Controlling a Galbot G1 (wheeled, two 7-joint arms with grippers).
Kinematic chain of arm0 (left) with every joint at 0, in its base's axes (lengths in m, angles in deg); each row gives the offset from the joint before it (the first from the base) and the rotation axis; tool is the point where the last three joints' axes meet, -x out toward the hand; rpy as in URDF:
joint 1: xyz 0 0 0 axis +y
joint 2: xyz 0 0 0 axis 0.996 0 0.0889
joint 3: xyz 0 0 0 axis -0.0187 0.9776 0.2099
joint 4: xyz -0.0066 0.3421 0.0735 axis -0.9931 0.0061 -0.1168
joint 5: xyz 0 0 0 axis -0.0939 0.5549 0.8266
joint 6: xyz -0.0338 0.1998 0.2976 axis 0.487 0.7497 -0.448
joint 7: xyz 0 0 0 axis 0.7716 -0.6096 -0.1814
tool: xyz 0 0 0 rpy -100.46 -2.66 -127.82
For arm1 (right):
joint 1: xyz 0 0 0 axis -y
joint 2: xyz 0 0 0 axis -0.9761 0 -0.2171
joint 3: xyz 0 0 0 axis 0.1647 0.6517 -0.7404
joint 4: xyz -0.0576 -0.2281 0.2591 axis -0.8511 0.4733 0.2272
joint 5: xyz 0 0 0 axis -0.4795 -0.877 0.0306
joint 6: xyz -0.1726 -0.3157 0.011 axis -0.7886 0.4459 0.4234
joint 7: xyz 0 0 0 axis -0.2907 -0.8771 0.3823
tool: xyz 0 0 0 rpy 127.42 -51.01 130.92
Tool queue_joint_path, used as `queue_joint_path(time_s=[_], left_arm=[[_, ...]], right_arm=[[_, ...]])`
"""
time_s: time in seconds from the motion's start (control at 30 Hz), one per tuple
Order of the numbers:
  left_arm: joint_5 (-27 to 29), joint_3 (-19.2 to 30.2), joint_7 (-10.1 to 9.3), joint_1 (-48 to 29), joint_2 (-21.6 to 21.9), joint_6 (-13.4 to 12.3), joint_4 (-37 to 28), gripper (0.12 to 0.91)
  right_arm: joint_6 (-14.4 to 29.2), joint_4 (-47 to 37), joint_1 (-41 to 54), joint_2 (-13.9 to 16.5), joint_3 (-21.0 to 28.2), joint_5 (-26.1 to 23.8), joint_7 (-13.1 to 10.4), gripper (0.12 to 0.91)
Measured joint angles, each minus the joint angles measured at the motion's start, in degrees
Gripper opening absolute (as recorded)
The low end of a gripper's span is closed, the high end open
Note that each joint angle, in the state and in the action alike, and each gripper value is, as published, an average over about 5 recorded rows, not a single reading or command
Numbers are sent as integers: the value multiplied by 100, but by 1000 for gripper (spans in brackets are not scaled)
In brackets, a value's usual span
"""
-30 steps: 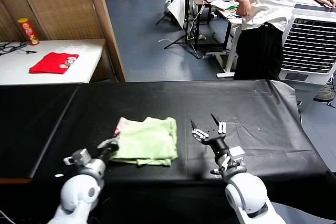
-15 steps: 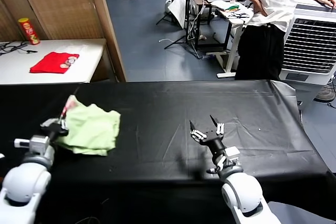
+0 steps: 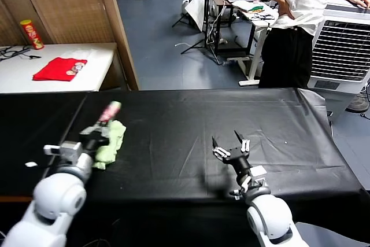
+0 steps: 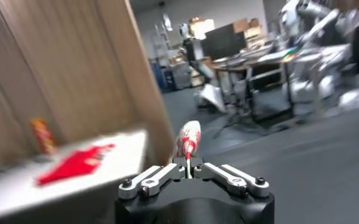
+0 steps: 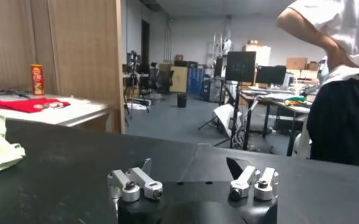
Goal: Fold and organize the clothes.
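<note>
The left pincer (image 3: 103, 130) is clamped on the pale green, pink-printed soft shirt (image 3: 111, 139), bunched beneath it over the black counter (image 3: 173, 137). The right pincer (image 3: 230, 146) hovers well apart, fingers spread

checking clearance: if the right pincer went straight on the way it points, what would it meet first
Nothing close: the open right pincer points across bare black table. Its way looks free to the far edge, though depth is unclear.

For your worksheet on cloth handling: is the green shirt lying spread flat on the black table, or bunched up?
Bunched up. The shirt hangs in a crumpled clump from the shut left gripper, a pink-printed edge sticking up.
</note>
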Motion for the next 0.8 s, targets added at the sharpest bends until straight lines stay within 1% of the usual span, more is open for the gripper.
queue_joint_path(time_s=[0.07, 0.17, 0.2, 0.27, 0.33, 0.37, 0.47, 0.5, 0.57, 0.6, 0.7, 0.73, 0.8], left_arm=[[-131, 270, -71, -94, -261, 14, 10, 151], [8, 643, -54, -182, -716, -46, -74, 151], [91, 760, -18, -194, -880, -87, -129, 151], [312, 981, 117, -187, -1211, -192, -268, 151], [611, 1190, 281, -160, -1534, -308, -430, 170], [777, 1286, 359, -143, -1681, -364, -510, 197], [1232, 1544, 575, -84, -2035, -517, -699, 333], [1347, 1614, 658, -63, -2112, -562, -734, 400], [1493, 1716, 815, -28, -2208, -644, -764, 501], [1529, 1744, 875, -17, -2231, -683, -766, 568], [1544, 1762, 963, 8, -2246, -812, -726, 715], [1548, 1750, 973, 23, -2235, -853, -701, 748], [1558, 1706, 979, 64, -2194, -910, -646, 785]], right_arm=[[-1, -14, -9, 6, -12, -1, 4, 798], [-7, -31, -13, 12, -17, 7, 25, 798], [-11, -35, -10, 17, -14, 16, 38, 798], [-24, -43, 4, 36, 1, 52, 69, 798], [-60, -46, 26, 67, 25, 131, 98, 798], [-87, -48, 38, 86, 38, 185, 111, 798], [-208, -48, 78, 158, 89, 421, 161, 798], [-258, -49, 94, 188, 110, 523, 191, 798], [-373, -64, 133, 254, 161, 757, 252, 798], [-439, -81, 157, 287, 191, 886, 276, 798], [-682, -171, 259, 350, 317, 1303, 266, 798], [-769, -211, 304, 351, 367, 1438, 239, 798], [-938, -313, 413, 323, 478, 1723, 156, 798]])
